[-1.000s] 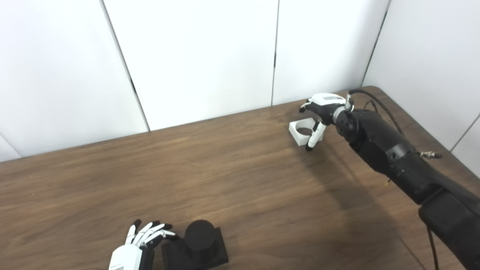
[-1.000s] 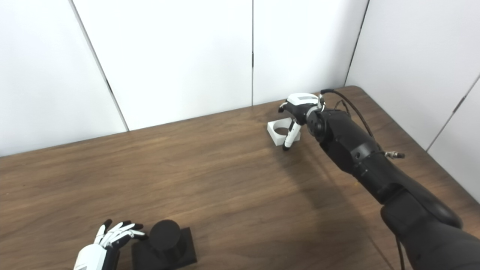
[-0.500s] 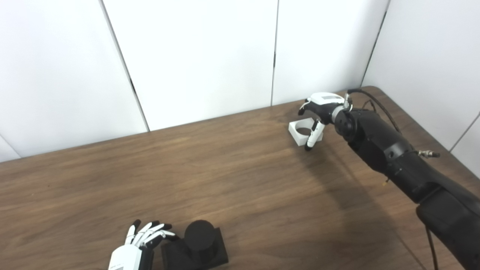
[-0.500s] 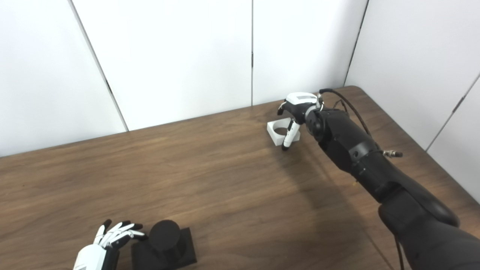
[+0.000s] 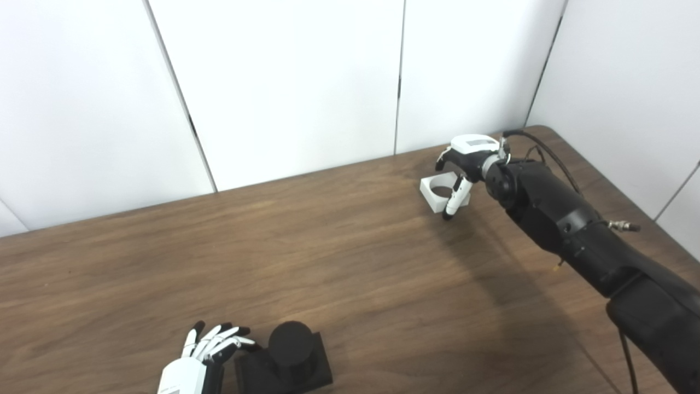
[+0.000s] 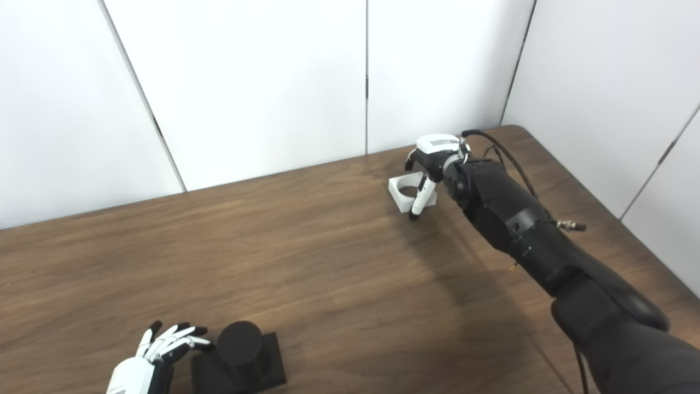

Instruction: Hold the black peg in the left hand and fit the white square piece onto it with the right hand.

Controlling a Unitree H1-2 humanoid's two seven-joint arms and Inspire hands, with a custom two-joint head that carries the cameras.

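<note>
wooden table [image 5: 350,262], right hand [image 5: 465,158] over white square piece [image 5: 435,198]

My right hand [image 5: 465,158] hides part of the white square piece's [image 5: 436,192] right side; my left hand [image 5: 192,365] and the peg's base [image 5: 316,368] run off the bottom edge.

Surface: my worktable [image 5: 339,257], dark brown wood grain, its far edge against white wall panels, one rounded far corner at my right.
Item 1: black peg [image 5: 290,343], a short upright cylinder on a square black base, stood at the near edge on my left side.
Item 2: white square piece [image 5: 437,193], with a round hole through it, lay flat near the far right corner.
Spacing: the two items were well apart, on opposite ends of the table.
</note>
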